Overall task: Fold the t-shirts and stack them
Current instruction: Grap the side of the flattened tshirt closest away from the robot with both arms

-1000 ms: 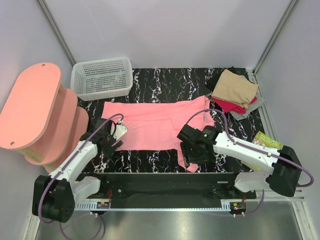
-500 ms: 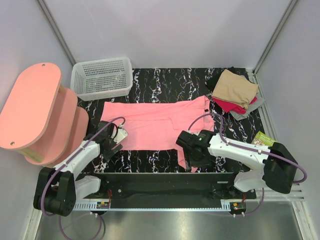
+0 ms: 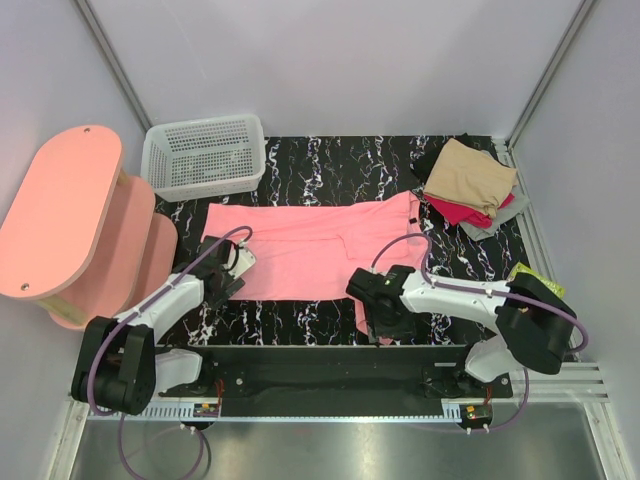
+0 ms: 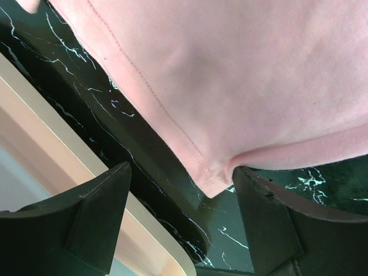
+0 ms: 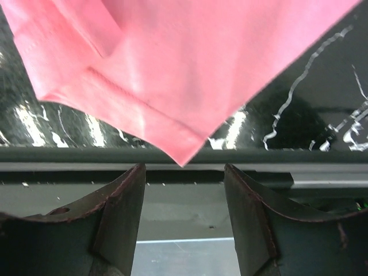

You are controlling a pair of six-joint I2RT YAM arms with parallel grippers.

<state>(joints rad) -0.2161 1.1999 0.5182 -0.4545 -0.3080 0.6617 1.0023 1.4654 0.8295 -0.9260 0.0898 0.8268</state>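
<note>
A bright pink t-shirt lies spread flat across the black marbled table. My left gripper is open at the shirt's near left corner; in the left wrist view that corner lies between the open fingers. My right gripper is open over the shirt's near right sleeve; in the right wrist view the sleeve's tip hangs just above the gap between the fingers. Folded shirts are stacked at the back right, tan on top of red, grey and black.
A white mesh basket stands at the back left. A pink oval-topped stool stands left of the table. A green book lies at the right edge. A metal rail runs along the table's near edge.
My left gripper moved down slightly at the shirt's near left corner. My right gripper moved down and slightly toward the near edge over the sleeve.
</note>
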